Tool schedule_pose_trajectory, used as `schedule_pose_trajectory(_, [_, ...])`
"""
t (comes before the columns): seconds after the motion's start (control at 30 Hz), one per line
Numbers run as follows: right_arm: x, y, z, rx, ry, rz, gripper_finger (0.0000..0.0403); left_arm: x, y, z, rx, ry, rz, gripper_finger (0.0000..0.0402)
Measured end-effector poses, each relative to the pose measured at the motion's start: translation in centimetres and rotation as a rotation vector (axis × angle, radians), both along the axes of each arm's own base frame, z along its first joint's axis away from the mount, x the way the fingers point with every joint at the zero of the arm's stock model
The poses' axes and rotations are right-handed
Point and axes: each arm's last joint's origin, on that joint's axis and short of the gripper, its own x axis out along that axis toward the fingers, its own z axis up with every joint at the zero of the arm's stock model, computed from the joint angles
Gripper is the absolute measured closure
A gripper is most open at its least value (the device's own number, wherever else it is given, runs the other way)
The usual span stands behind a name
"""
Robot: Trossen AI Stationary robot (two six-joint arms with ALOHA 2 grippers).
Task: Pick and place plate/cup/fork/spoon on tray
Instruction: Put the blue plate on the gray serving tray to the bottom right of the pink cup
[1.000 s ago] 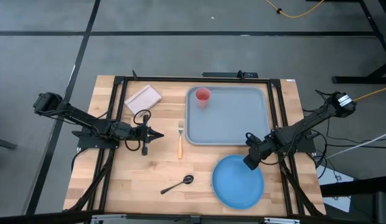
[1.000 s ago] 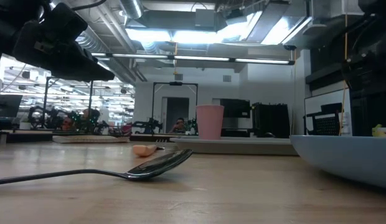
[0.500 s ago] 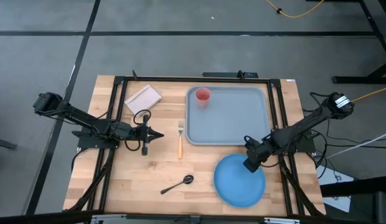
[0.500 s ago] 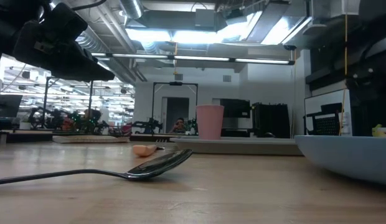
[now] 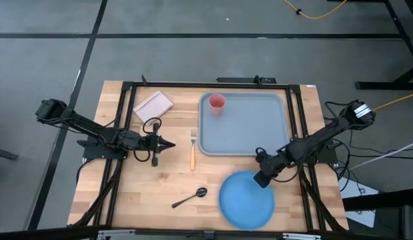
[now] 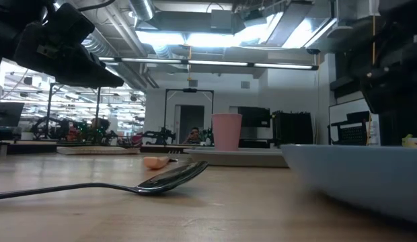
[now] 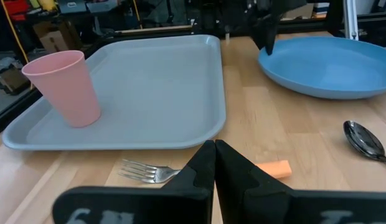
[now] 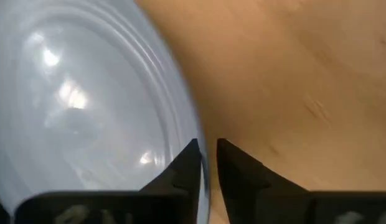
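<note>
The blue plate (image 5: 245,200) lies on the table near its front edge, in front of the grey-blue tray (image 5: 243,130). My right gripper (image 5: 261,179) is shut on the plate's far rim. The pink cup (image 5: 217,103) stands upright in the tray's far left corner. The orange-handled fork (image 5: 192,150) lies on the wood left of the tray. The dark spoon (image 5: 190,197) lies near the front edge, left of the plate. My left gripper (image 5: 168,144) is shut and empty, left of the fork. My right gripper pinches the plate's rim (image 8: 194,134) on its far right side, one finger on the plate's inner face and one outside the rim. The fingers slant down from the table's far right. I cannot tell whether the plate is lifted clear of the table.
A small pale flat rectangle (image 5: 153,105) lies at the table's far left. A black frame runs around the table top (image 5: 126,107). Bare wood lies between the spoon and the fork.
My right gripper has gone toward the table's left edge and a little toward its near edge, keeping hold of the plate's rim. The plate has gone along with it, closer to the spoon.
</note>
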Motion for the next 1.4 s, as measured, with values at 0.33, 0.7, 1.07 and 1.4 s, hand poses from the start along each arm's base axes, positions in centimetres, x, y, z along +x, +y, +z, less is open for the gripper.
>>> schedule_pose_trajectory(0.33, [0.8, 0.6, 0.1, 0.059, 0.033, -0.027, 0.0396, 0.0, 0.0, 0.0, 0.0, 0.0, 0.001, 0.0401])
schedule_pose_trajectory(0.7, [3.9, 1.3, 11.2, -0.089, -0.287, -0.097, 0.0397, 0.0, 0.0, 0.0, 0.002, 0.0, 0.005, 0.0401])
schedule_pose_trajectory(1.07, [2.3, -2.2, 17.7, -0.979, -0.353, -0.288, 0.0397, 0.0, 0.0, 0.0, 0.001, -0.001, 0.005, 0.0401])
schedule_pose_trajectory(1.4, [-0.6, -7.6, 14.9, -0.855, 0.138, -0.768, 0.0397, 0.0, 0.0, 0.0, 0.001, -0.001, 0.005, 0.0401])
